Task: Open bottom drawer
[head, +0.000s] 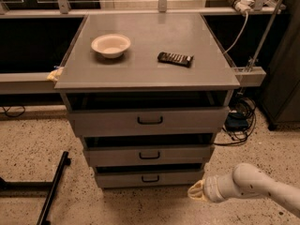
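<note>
The bottom drawer (150, 177) is the lowest of three grey drawers in the cabinet, with a small dark bar handle (150, 178) at its centre. Its front sits close to the cabinet, with a thin dark gap above it. My gripper (195, 191) comes in from the lower right on a white arm (255, 186). It is low above the floor, just right of the bottom drawer's right end and in front of it, pointing left. It holds nothing that I can see.
The middle drawer (149, 154) and the top drawer (150, 121) are above. A white bowl (111, 45) and a black remote (175, 58) lie on the cabinet top. A black stand leg (52, 190) lies on the floor at left. Cables (240, 121) hang at right.
</note>
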You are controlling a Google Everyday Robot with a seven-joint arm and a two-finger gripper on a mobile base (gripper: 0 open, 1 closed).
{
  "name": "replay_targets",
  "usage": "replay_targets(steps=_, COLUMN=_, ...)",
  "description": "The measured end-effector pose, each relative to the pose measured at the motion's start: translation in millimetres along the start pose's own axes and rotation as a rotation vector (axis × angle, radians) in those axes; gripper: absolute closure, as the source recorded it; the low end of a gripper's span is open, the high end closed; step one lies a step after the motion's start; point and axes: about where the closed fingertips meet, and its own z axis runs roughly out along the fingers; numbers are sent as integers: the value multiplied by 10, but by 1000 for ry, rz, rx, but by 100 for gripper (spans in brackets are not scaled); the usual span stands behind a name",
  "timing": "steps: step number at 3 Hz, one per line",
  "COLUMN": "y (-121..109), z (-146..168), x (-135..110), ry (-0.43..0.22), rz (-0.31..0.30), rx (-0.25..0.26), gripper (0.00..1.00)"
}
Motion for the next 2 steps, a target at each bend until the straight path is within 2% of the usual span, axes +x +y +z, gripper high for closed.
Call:
replay_targets(steps=1, y=20, z=559, x=447, ry=-24, rz=-64, rx=-46, gripper=100)
replay_targets(steps=2, y=-304, z=1361, x=899, ry=-72, rz=-117, rx=-68, gripper=100)
